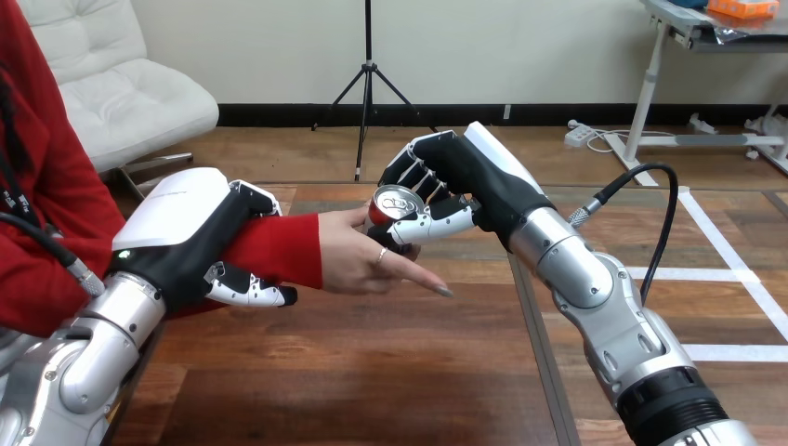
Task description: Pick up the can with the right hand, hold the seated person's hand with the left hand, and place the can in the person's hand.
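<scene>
A red can [391, 206] with a silver top is gripped in my right hand [453, 182], whose fingers and thumb curl round it above the middle of the table. The can rests against the palm side of the person's hand [364, 256], which reaches in from the left with a red sleeve and fingers stretched toward the right. My left hand [190, 240] is wrapped round the person's forearm at the sleeve, with the thumb below it and the fingers over the top.
The wooden table [372, 362] stretches below both arms. Its right edge [537, 344] runs under my right forearm. The person sits at the left side.
</scene>
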Controlling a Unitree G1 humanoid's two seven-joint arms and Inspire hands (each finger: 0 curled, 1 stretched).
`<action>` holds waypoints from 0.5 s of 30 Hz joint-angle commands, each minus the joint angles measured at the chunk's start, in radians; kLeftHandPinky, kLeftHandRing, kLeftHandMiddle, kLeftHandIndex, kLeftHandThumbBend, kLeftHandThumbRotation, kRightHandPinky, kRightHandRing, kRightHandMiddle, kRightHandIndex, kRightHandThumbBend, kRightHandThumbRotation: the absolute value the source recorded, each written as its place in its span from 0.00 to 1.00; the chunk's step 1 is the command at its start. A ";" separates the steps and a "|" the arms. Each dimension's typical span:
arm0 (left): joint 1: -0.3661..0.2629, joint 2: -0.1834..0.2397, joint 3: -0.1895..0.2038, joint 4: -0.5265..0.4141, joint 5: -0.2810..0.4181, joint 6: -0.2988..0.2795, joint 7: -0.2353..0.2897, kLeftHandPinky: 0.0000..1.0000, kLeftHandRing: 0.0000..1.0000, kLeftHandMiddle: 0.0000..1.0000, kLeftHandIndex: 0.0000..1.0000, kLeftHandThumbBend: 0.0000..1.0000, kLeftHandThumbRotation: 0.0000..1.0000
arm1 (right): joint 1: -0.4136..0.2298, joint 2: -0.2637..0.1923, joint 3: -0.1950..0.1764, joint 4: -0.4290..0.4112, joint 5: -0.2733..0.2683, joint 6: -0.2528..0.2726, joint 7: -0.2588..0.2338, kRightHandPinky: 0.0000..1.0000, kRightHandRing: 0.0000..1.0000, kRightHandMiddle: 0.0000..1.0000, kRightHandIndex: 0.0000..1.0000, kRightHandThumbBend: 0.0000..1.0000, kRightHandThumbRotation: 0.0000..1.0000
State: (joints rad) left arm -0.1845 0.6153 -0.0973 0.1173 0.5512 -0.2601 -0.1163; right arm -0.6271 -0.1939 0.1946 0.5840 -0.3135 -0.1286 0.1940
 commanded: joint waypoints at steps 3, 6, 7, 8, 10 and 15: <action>-0.032 0.007 0.025 -0.122 -0.001 -0.002 -0.002 0.45 0.56 0.59 0.58 0.82 0.35 | -0.014 -0.004 0.004 -0.054 0.010 -0.002 0.015 0.46 0.53 0.55 0.57 0.86 0.61; -0.025 0.007 0.029 -0.133 -0.009 0.002 -0.007 0.49 0.61 0.64 0.63 0.88 0.44 | -0.011 -0.007 0.002 -0.045 0.014 -0.019 0.018 0.46 0.54 0.56 0.58 0.90 0.69; -0.023 0.006 0.030 -0.135 -0.012 0.003 -0.009 0.50 0.62 0.65 0.64 0.90 0.47 | -0.010 -0.008 0.002 -0.042 0.015 -0.024 0.019 0.47 0.54 0.56 0.59 0.92 0.73; -0.021 0.006 0.031 -0.137 -0.015 0.004 -0.011 0.52 0.64 0.66 0.66 0.92 0.50 | -0.010 -0.009 0.002 -0.040 0.015 -0.028 0.019 0.47 0.54 0.56 0.59 0.94 0.75; -0.017 0.006 0.034 -0.140 -0.024 0.001 -0.016 0.54 0.66 0.68 0.68 0.95 0.55 | -0.007 -0.012 0.002 -0.034 0.014 -0.042 0.019 0.48 0.55 0.56 0.60 0.96 0.81; -0.012 0.007 0.039 -0.143 -0.046 -0.008 -0.034 0.63 0.72 0.73 0.72 0.99 0.66 | -0.001 -0.017 0.003 -0.029 0.011 -0.055 0.018 0.52 0.57 0.58 0.61 0.99 0.92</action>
State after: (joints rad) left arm -0.1581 0.6210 -0.0783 0.0468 0.5429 -0.2481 -0.1415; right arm -0.6120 -0.2028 0.1946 0.5794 -0.3117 -0.1442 0.2115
